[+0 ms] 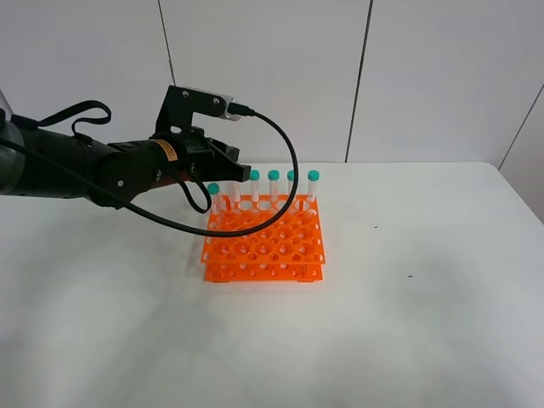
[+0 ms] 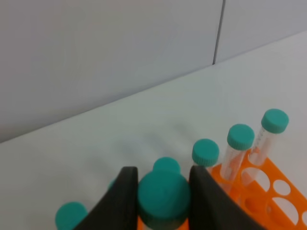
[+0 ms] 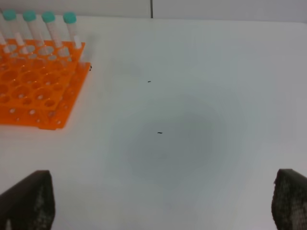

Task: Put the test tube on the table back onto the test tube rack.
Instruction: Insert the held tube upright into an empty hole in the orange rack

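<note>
The orange test tube rack (image 1: pixel 263 246) stands in the middle of the white table (image 1: pixel 425 323), with several teal-capped tubes upright in its back row (image 1: pixel 273 177). My left gripper (image 1: pixel 231 163) hangs over the left part of that row. In the left wrist view this gripper (image 2: pixel 163 200) is shut on the teal cap of the test tube (image 2: pixel 163 194), held upright between the black fingers (image 2: pixel 122 203). Other caps (image 2: pixel 240 136) and the rack (image 2: pixel 278 191) lie beyond it. How deep the held tube sits in the rack is hidden. My right gripper (image 3: pixel 158 206) is open above bare table, with the rack (image 3: pixel 33 91) far off.
A black cable (image 1: pixel 289 170) loops from the left wrist camera down in front of the rack's back row. A white panelled wall (image 1: pixel 340 76) stands behind the table. Small dark specks (image 3: pixel 159 132) mark the tabletop right of the rack.
</note>
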### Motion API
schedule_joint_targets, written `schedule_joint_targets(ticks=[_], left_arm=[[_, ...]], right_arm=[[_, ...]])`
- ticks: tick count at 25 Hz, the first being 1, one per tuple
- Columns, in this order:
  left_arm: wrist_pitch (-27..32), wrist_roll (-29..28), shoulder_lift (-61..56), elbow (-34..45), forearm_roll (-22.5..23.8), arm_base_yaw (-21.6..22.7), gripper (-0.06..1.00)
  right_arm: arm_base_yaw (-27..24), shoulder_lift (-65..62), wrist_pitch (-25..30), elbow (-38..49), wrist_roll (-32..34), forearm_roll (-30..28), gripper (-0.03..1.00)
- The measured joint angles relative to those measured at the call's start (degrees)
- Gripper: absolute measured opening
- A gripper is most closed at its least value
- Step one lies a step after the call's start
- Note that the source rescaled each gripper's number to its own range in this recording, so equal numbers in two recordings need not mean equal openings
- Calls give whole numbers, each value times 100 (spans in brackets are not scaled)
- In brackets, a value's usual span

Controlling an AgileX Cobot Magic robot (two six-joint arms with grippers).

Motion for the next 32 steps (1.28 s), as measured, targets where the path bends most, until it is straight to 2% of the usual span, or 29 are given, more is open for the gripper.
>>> schedule_joint_targets(ticks=[7,32], left_arm=[[-335,-2,157,-5,50,0,0],[-668,10,805,-11,64,6,0]], right_arm=[[0,0,0,0,0,0,99],[0,0,0,0,0,0,99]])
